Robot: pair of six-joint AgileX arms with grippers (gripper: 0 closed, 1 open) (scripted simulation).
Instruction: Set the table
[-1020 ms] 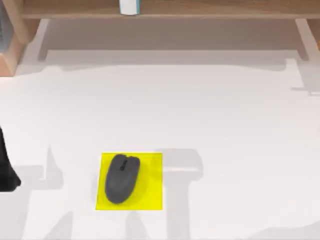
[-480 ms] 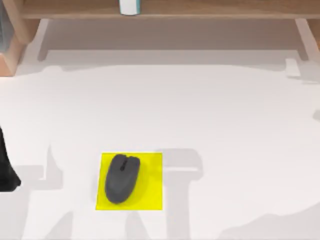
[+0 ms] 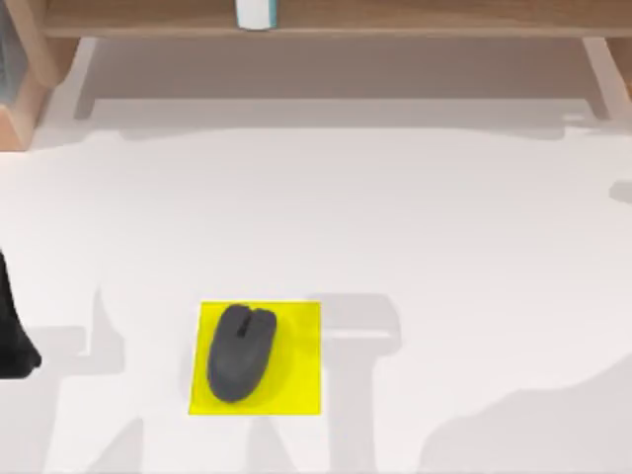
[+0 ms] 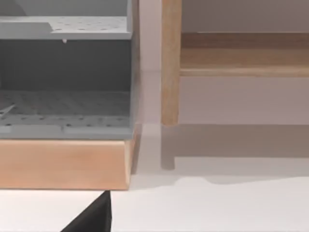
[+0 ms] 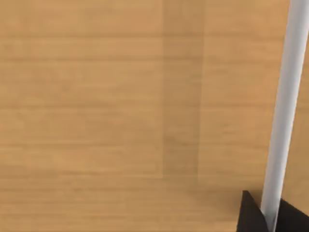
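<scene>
Bench (image 3: 415, 227), white and matte, spreads across the whole top view. Near its front edge, left of middle, a yellow mat (image 3: 296, 365) lies flat, and a dark grey mouse (image 3: 240, 352) rests on the mat's left half, its nose towards the back. At the left edge the left arm (image 3: 12, 341) sits parked as a dark shape; whether its jaws are wide or narrow cannot be told. Along the back edge stands a light-brown wooden shelf (image 3: 395, 18), with a small white and blue object (image 3: 256, 13) on it. The left wrist view faces the shelf's leg (image 4: 170, 63) and a grey perforated tray (image 4: 65, 72). In the right wrist view, dark fingertips (image 5: 251, 215) flank a thin white bar (image 5: 285, 106) against wood; the right jaws grip it.
</scene>
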